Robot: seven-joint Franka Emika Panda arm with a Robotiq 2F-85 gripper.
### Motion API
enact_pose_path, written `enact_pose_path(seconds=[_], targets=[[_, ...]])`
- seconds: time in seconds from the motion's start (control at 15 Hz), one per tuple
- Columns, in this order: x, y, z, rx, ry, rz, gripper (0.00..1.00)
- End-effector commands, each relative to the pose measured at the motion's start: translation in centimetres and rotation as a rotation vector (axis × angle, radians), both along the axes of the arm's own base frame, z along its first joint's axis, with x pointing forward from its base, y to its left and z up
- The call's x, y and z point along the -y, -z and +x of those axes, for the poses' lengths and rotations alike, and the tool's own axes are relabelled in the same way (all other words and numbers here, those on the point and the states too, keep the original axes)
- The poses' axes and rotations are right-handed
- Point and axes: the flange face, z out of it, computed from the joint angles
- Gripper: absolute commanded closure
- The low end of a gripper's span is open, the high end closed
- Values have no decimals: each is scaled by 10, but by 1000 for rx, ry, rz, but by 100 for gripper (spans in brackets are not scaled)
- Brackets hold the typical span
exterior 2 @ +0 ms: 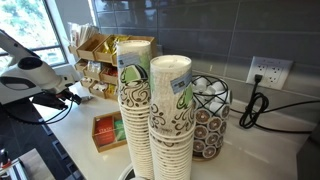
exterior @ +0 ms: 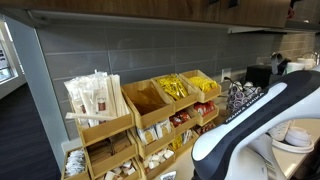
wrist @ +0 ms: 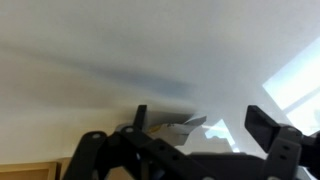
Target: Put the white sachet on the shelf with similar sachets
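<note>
The white sachet lies flat on the pale counter in the wrist view, between my fingers and closer to the left one. My gripper hangs open just above it, and its two dark fingertips stand far apart with nothing gripped. In an exterior view the gripper sits low over the counter in front of the shelf. The shelf is a stepped bamboo rack of slanted bins. Small white packets fill a bottom bin at its left end.
The upper bins hold long white-wrapped sticks and yellow packets. Two tall stacks of paper cups stand beside a wire basket of pods and a low wooden tray. A cable runs from the wall outlet.
</note>
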Motion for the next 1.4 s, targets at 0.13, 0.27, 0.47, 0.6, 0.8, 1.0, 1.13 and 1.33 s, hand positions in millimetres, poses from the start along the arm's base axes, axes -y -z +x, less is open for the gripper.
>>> enact_pose_path(seconds=[0.13,0.27,0.47,0.6,0.8,1.0,1.13,1.33], targets=[[0,-15,9,16,5,14,0],[-1,-15,9,16,4,14,0],[-6,-17,15,23,14,22,0],[-10,-25,21,37,23,47,0],[-11,-22,28,30,45,46,8],[-8,-15,35,23,72,34,2],[-4,-10,41,28,95,20,0],[-1,-8,49,28,132,19,26]])
